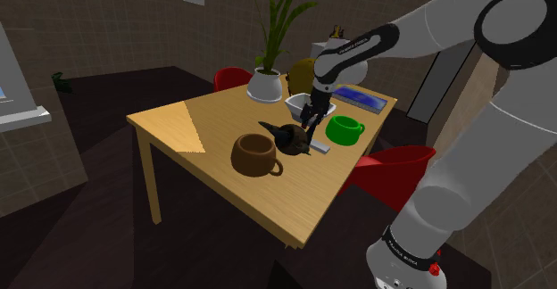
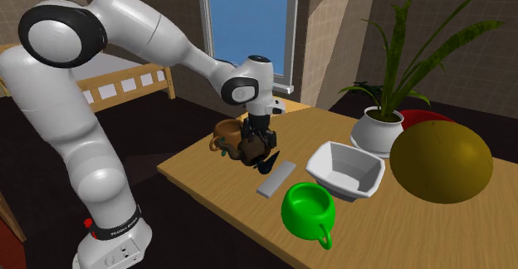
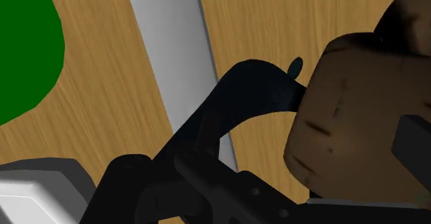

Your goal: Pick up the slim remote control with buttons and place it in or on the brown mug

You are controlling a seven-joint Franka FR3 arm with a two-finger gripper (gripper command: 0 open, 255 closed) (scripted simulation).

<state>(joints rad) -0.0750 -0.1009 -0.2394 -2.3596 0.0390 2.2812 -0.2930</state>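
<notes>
- Arm (image 1: 464,37): stretched over the counter (image 1: 178,122), end effector (image 1: 311,122) pointing down; its opening cannot be told.
- Brown mug (image 1: 255,154): upright.
- Remote control (image 2: 276,178): plain grey slab, flat on counter below end effector, beside green mug (image 2: 308,209).

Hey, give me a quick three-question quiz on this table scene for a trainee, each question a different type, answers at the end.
1. Fill in: the grey remote lies flat on the wooden ____.
2. The mug next to the white bowl is: A red, B green, C blue.
3. True or false: the remote lies outside the brown mug.
Key: 1 table; 2 B; 3 true.
</notes>
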